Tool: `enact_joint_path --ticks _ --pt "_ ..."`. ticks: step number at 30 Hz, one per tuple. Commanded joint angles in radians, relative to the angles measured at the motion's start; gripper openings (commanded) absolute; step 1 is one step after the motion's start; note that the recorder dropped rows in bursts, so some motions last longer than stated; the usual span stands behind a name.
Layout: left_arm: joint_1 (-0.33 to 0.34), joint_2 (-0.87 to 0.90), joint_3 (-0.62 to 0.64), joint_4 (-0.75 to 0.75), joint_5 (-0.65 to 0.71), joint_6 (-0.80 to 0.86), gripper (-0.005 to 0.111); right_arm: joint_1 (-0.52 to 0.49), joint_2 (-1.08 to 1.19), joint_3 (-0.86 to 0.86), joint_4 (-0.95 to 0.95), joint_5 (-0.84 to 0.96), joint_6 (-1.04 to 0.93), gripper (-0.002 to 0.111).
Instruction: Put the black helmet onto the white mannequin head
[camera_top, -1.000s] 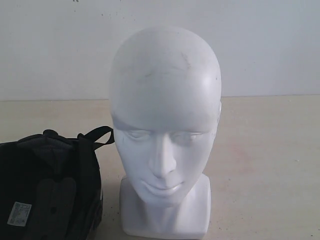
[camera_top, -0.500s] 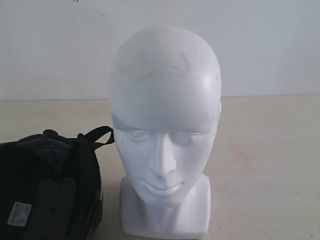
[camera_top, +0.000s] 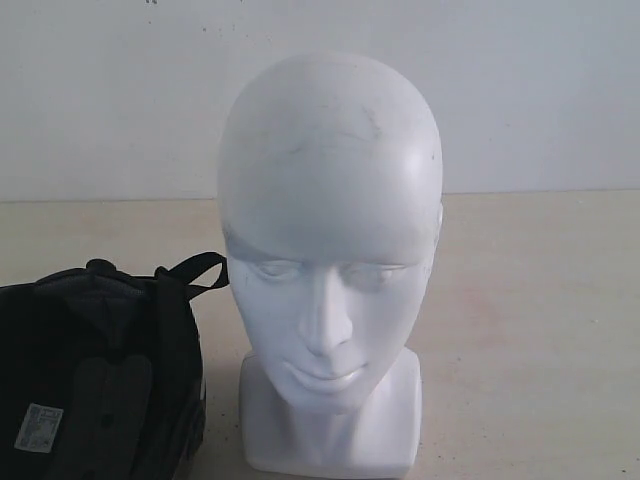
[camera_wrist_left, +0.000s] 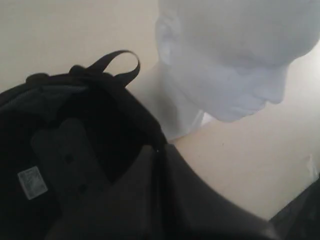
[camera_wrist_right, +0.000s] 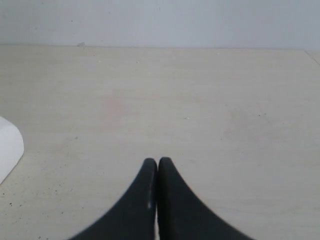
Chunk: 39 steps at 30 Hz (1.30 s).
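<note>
The white mannequin head (camera_top: 330, 200) stands upright in the middle of the table, facing the exterior camera. The black helmet (camera_top: 100, 370) lies just left of its neck base, opening toward the camera, showing its padded lining, a white sticker (camera_top: 38, 428) and a strap loop (camera_top: 195, 268). The visor is hidden. In the left wrist view my left gripper (camera_wrist_left: 160, 150) is shut on nothing, still short of the helmet (camera_wrist_left: 75, 150), with the mannequin head (camera_wrist_left: 230, 60) close behind. My right gripper (camera_wrist_right: 157, 162) is shut on nothing, over bare table.
The pale wooden table (camera_top: 540, 330) runs back to a white wall (camera_top: 530, 90). A white corner of the mannequin's base (camera_wrist_right: 7, 145) shows at the edge of the right wrist view. Neither arm appears in the exterior view.
</note>
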Motion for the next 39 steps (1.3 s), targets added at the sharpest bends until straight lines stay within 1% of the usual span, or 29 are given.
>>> enact_joint_path --ticks 1,2,4,5,7,8,9,10,12,14,20,24,27,30,32,35,39 --pt "-0.110 0.061 -0.005 0.074 -0.045 -0.082 0.004 -0.003 -0.004 0.000 -0.007 -0.001 -0.002 0.000" --pt "-0.126 0.069 -0.005 0.085 -0.056 -0.099 0.004 -0.003 -0.004 0.000 -0.007 -0.001 -0.002 0.000" --pt "-0.209 0.096 0.000 0.131 -0.092 -0.157 0.004 -0.003 -0.004 0.000 -0.007 -0.001 -0.002 0.000" --pt "-0.240 0.104 0.012 0.132 -0.101 -0.165 0.004 -0.003 -0.004 0.000 -0.007 -0.001 -0.002 0.000" --pt "-0.326 0.120 0.054 0.136 -0.146 -0.196 0.004 -0.003 -0.004 0.000 -0.007 -0.001 -0.002 0.000" --pt "-0.387 0.126 0.079 0.163 -0.175 -0.236 0.004 -0.003 -0.004 0.000 -0.007 -0.001 -0.002 0.000" --pt "-0.421 0.129 0.093 0.200 -0.194 -0.274 0.004 -0.003 -0.004 0.000 -0.007 -0.001 -0.002 0.000" --pt "-0.478 0.131 0.107 0.285 -0.218 -0.359 0.004 -0.003 -0.004 0.000 -0.007 -0.001 -0.002 0.000" --pt "-0.530 0.131 0.109 0.380 -0.225 -0.475 0.004 -0.003 -0.004 0.000 -0.007 -0.001 -0.002 0.000" --pt "-0.572 0.131 0.109 0.424 -0.221 -0.573 0.004 -0.003 -0.004 0.000 -0.007 -0.001 -0.002 0.000" --pt "-0.737 0.171 0.109 0.444 -0.219 -0.717 0.004 -0.003 -0.004 0.000 -0.007 -0.001 -0.002 0.000" --pt "-0.840 0.258 0.109 0.548 -0.215 -0.838 0.004 -0.003 -0.004 0.000 -0.007 -0.001 -0.002 0.000" --pt "-0.882 0.314 0.102 0.667 -0.182 -0.938 0.004 -0.003 -0.004 0.000 -0.007 -0.004 -0.002 0.000" --pt "-0.888 0.340 0.097 0.812 -0.140 -1.076 0.004 -0.003 -0.004 0.000 -0.007 -0.004 -0.002 0.000" --pt "-0.888 0.338 0.097 0.867 -0.133 -1.147 0.004 -0.003 -0.004 0.000 -0.007 -0.004 -0.002 0.000" --pt "-0.888 0.335 0.075 0.860 -0.112 -1.194 0.004 -0.003 -0.004 0.000 -0.007 -0.004 -0.002 0.000" --pt "-0.888 0.337 0.047 0.803 -0.123 -1.202 0.006 -0.003 -0.004 0.000 -0.007 -0.004 -0.002 0.000"
